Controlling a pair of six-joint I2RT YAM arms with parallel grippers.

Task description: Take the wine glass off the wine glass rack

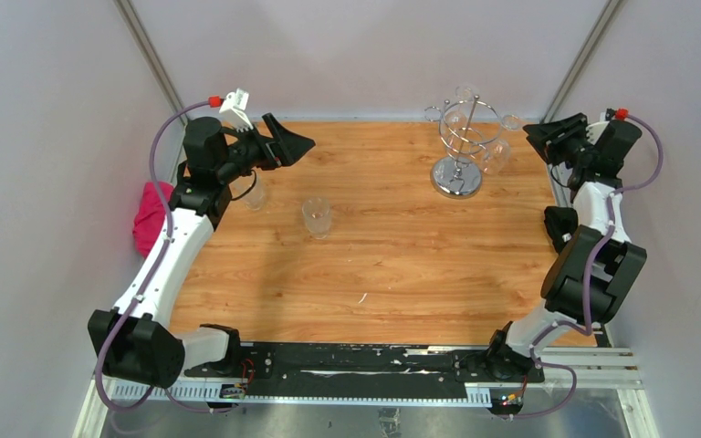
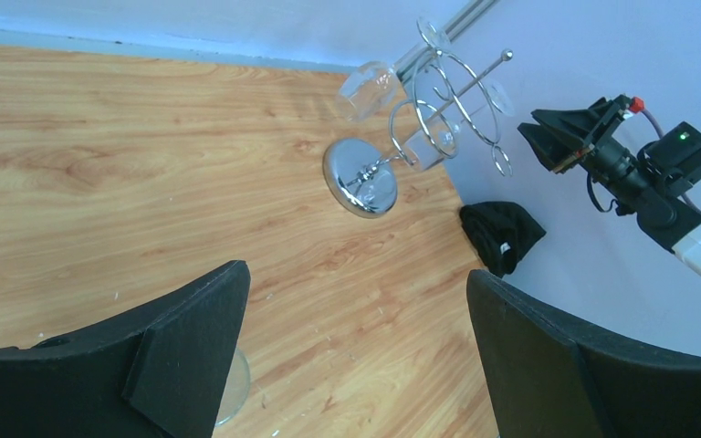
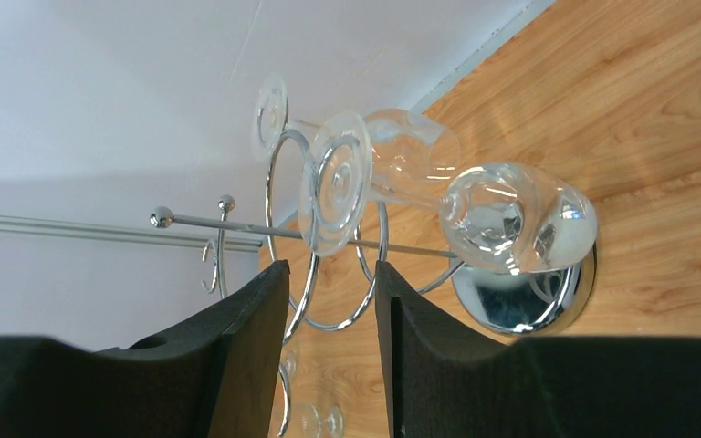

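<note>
A crumpled pink cloth (image 1: 152, 217) lies just off the left edge of the wooden tabletop (image 1: 402, 265), partly hidden behind the left arm. The left gripper (image 1: 290, 132) hangs over the far left corner, its black jaws spread wide with nothing between them. Beneath that arm a clear glass (image 1: 256, 192) stands near the left edge. Only part of it shows, and the left wrist view catches just a round glass edge under one finger. To its right, apart from it, a second clear drinking glass (image 1: 316, 217) stands upright, with the wood grain showing straight through it. From above I cannot tell whether it has a stem.

Near the far edge, toward the far right corner, stands the shiny chrome wire wine glass rack (image 1: 456, 178), with a round mirrored base, a thin central rod and curled hooks. Clear glasses hang from the hooks by their feet, bowls down. Thin glass against wire makes them hard to count, but two feet show from above. The clear stemmed wine glass (image 3: 516, 219) nearest the right arm hangs on the rack's right side, its round foot just beyond the right gripper (image 3: 327, 269). Those jaws stand narrow, with a slim gap between them and nothing clamped. A wire loop shows through the gap, and I cannot tell whether the fingertips touch it. A crumpled black cloth (image 1: 559, 224) lies at the right edge, partly hidden by the right arm.
</note>
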